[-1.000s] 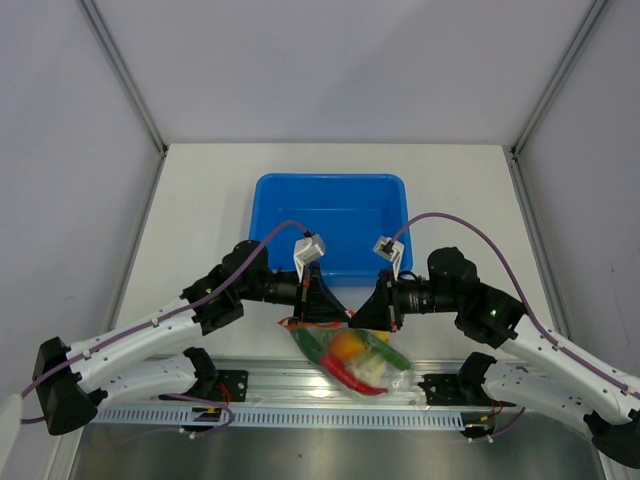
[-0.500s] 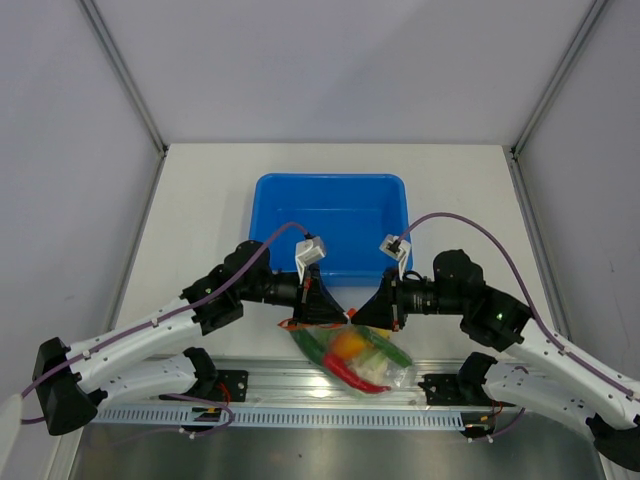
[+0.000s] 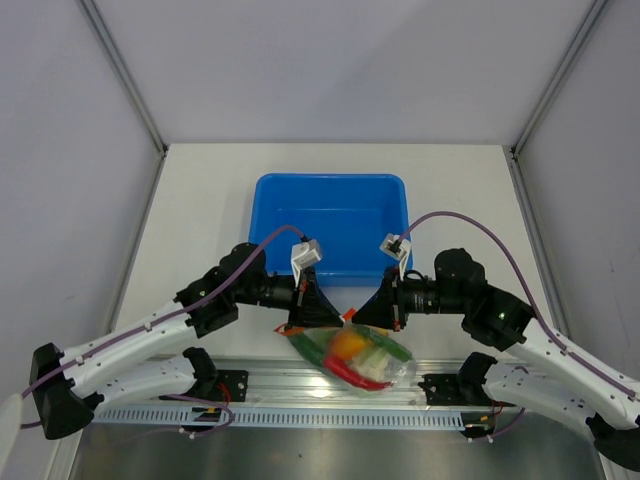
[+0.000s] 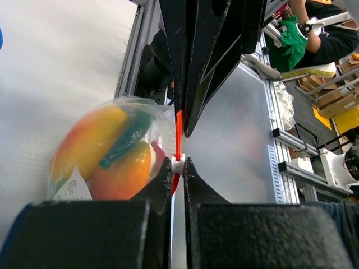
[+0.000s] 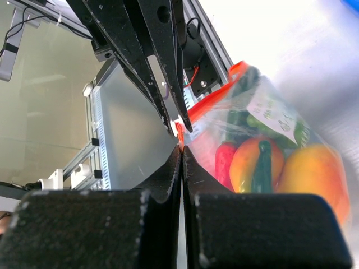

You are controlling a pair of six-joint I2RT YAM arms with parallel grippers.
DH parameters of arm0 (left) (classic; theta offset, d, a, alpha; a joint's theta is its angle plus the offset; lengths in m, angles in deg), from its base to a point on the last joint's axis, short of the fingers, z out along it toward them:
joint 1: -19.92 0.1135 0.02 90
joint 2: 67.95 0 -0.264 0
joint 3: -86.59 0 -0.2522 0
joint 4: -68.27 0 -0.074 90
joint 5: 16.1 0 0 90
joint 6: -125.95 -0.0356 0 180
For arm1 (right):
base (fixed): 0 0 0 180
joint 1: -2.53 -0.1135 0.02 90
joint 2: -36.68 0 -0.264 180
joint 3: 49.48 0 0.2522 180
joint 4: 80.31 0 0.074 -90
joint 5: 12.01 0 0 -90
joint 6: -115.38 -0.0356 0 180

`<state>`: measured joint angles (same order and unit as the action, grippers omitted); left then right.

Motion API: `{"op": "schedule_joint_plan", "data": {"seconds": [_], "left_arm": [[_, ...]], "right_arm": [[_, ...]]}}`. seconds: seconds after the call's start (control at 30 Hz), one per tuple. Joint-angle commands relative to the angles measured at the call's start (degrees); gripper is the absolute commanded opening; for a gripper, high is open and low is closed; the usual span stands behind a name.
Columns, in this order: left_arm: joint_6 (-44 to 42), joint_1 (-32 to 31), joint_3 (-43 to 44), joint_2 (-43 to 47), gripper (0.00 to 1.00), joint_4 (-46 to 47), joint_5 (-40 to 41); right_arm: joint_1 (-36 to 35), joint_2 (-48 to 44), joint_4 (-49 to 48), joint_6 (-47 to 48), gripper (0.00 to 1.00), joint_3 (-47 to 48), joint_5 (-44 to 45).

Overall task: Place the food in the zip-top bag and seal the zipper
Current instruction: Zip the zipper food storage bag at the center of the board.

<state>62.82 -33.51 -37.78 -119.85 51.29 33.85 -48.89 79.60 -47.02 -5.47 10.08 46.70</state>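
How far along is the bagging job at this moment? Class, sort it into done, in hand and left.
Done: the toy produce sits inside the zip-top bag. In hand: the left gripper and right gripper are both pinched shut on the orange-red zipper, tip to tip. Left: finishing the seal along the strip and letting go; whether it is fully closed cannot be told.

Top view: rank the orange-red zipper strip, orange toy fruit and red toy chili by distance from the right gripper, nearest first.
1. orange-red zipper strip: at the clear plastic bag's mouth, pinched in the right gripper's shut jaws.
2. orange toy fruit: inside the bag, just toward the arm bases.
3. red toy chili: at the bag's bottom, nearest the bases.
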Motion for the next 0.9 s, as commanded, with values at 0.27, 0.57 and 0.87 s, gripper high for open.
{"op": "schedule_joint_plan", "data": {"seconds": [0.27,0.57,0.87], "left_arm": [[-1.4,0.2,0.1,1.7,0.01,-2.1,-1.3],[-0.9,0.2,-0.1,2.1,0.01,-1.4,-1.7],[-0.9,0.2,0.1,2.1,0.01,-1.2,-1.9]], "right_arm": [[0.0,3.8,-3.7,1.4,0.1,4.4,-7.7],[0.0,5.9,-3.9,2.4,0.27,5.1,-8.2],[0.0,8.5,-4.1,2.7,0.23,5.9,-8.9]]}}
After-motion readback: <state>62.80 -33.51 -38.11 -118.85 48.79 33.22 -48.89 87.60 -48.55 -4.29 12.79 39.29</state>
